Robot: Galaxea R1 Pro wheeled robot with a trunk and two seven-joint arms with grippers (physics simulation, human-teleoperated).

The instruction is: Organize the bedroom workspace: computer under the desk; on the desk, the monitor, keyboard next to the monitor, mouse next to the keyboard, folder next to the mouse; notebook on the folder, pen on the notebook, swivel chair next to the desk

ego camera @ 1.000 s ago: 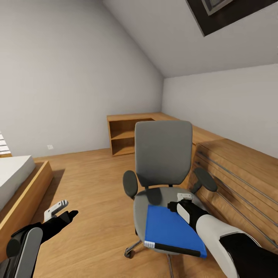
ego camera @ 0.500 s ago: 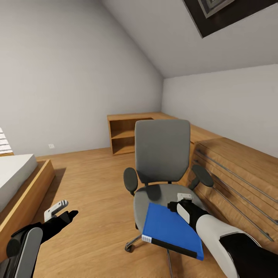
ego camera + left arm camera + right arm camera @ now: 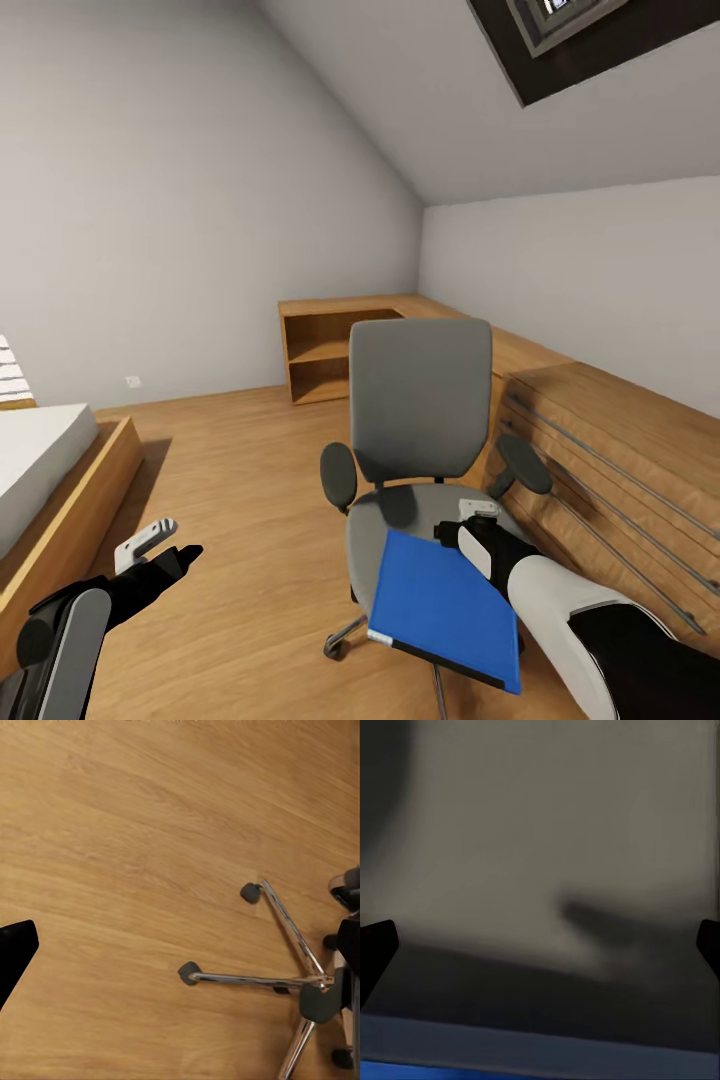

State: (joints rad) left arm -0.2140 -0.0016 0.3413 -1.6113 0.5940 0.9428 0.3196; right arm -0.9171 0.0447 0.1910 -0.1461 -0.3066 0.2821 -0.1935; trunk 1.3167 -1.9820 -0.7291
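Wooden floor (image 3: 127, 832); swivel chair (image 3: 289, 979) chrome star base, black casters; dark claw fingertip (image 3: 13, 954) at edge.

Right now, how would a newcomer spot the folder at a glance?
Find the grey swivel chair in the middle of the wooden floor, beside the long wooden dresser. Above the front of its seat, at the right gripper, is the folder: a flat rectangle, the one bright blue thing here, with a black spine.

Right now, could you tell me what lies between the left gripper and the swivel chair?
Bare wooden floor, in the head view, between left gripper and swivel chair.
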